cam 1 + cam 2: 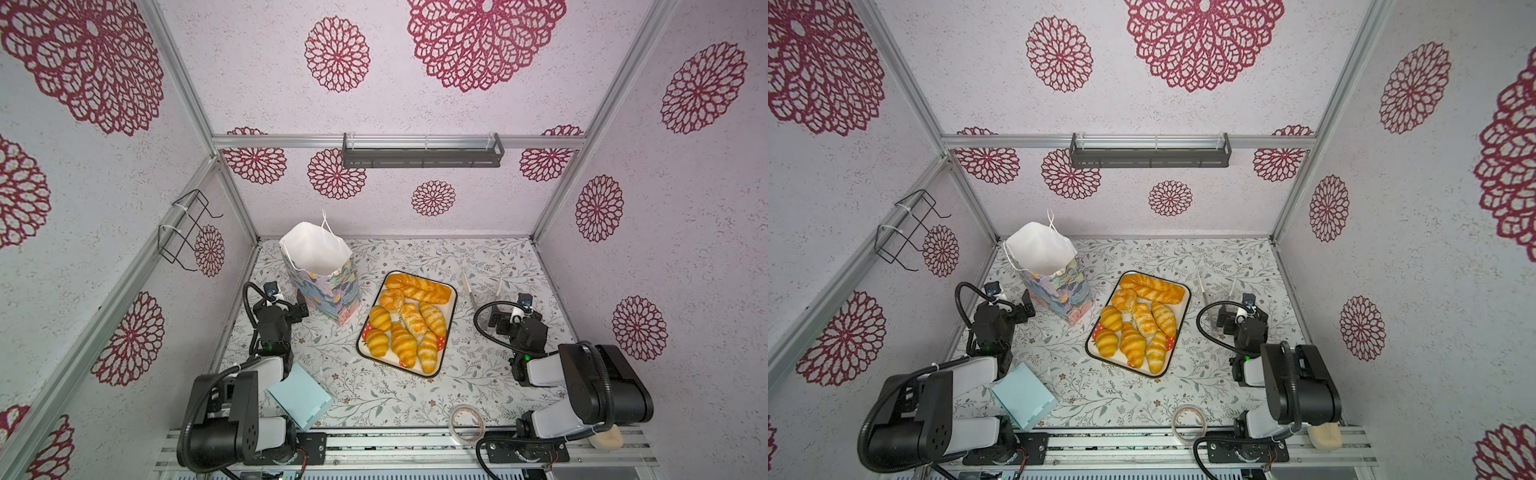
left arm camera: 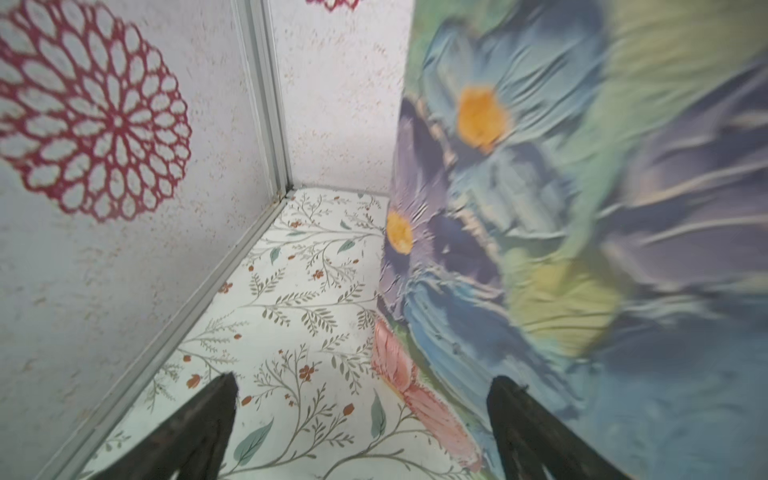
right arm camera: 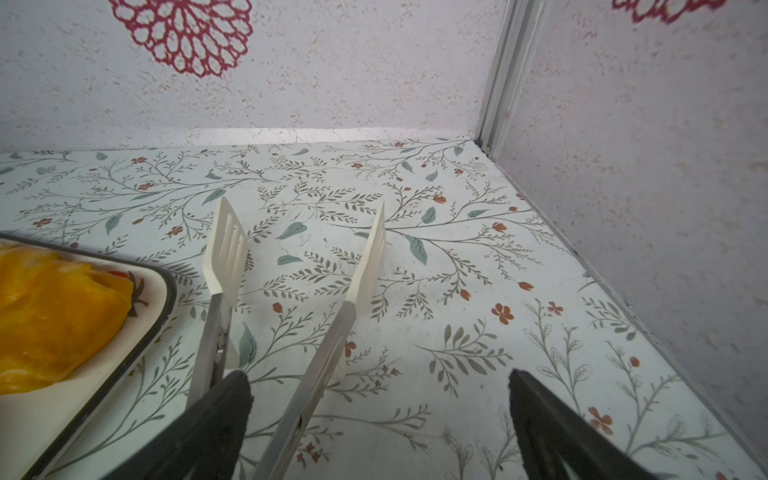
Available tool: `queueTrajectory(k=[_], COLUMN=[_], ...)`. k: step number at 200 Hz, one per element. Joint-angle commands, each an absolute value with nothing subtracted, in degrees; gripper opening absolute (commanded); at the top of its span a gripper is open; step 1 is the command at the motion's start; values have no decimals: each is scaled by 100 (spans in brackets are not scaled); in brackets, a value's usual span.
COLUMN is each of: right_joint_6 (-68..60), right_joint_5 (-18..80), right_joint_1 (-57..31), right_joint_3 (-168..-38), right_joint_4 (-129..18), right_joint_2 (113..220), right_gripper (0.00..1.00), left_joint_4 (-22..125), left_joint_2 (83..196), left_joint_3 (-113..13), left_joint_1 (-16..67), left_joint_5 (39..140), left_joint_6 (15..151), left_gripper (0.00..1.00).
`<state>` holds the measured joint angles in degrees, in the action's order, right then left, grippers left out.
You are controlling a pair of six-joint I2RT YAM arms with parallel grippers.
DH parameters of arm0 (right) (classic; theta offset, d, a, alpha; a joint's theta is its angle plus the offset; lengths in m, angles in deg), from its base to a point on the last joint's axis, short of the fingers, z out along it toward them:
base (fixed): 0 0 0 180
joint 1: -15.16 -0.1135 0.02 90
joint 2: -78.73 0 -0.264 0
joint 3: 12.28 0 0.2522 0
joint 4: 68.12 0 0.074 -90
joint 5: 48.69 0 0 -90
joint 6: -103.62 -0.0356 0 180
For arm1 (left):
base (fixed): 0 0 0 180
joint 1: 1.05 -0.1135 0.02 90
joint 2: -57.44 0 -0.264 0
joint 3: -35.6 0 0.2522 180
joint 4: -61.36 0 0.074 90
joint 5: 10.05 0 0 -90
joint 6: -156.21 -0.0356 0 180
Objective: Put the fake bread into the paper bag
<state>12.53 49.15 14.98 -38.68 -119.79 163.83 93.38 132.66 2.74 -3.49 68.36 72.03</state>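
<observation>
Several glossy golden croissants and rolls of fake bread (image 1: 409,320) (image 1: 1142,322), with a long scored loaf (image 1: 419,289) at the far end, fill a black-rimmed tray (image 1: 451,316) mid-table. Left of it stands the paper bag (image 1: 328,291) (image 1: 1059,291), upright, mouth open, white inside. My left gripper (image 1: 301,305) (image 2: 365,380) is open and empty, low beside the bag's left face (image 2: 582,208), one finger close against it. My right gripper (image 1: 494,318) (image 3: 380,376) is open right of the tray, over the handle end of white tongs (image 3: 224,249). One tong arm lies between its jaws.
A light blue box (image 1: 299,395) sits by the left arm at the front. A tape roll (image 1: 467,422) lies at the front edge and a beige block (image 1: 606,438) on the rail. The enclosure walls stand close, with a wire rack (image 1: 187,228) and a dark shelf (image 1: 422,156).
</observation>
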Motion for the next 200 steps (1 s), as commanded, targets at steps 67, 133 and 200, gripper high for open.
queueTrajectory(k=[67, 133, 200], right_joint_6=[-1335, -2071, -2045], right_joint_5=[7113, 6276, 6424], right_joint_1=[1613, 1604, 1527], right_joint_3=[-6400, -7181, -8526], right_joint_4=[-6150, -4743, -3074], right_joint_2=[14919, 14320, 15649], right_gripper=[99, 99, 99], left_joint_4=[7762, 4431, 3411], left_joint_2=[10504, 9913, 10752], left_joint_3=[833, -774, -1611], left_joint_1=[879, 1251, 2638], left_joint_5=[5106, 5561, 6198], left_joint_6=[7414, 9500, 9479], left_gripper=[97, 97, 98])
